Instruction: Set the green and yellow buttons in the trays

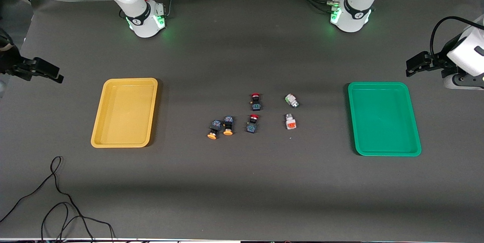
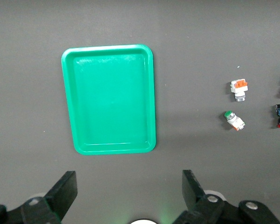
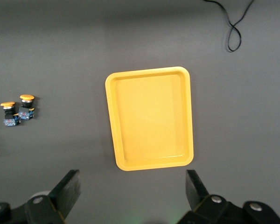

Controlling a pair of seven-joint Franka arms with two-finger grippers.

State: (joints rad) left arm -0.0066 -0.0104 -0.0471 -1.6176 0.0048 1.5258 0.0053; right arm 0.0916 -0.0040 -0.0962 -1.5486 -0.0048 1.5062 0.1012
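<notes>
Two dark buttons with yellow-orange caps lie side by side mid-table; they also show in the right wrist view. A white-and-silver green-marked button and an orange-red-marked one lie closer to the green tray. The yellow tray holds nothing, and neither does the green one. My left gripper is open and empty, up over the table beside the green tray. My right gripper is open and empty, up beside the yellow tray.
Two dark switches with red caps lie between the yellow-capped pair and the white pair. A loose black cable curls on the table near the front camera at the right arm's end. The arms' bases stand along the table's back edge.
</notes>
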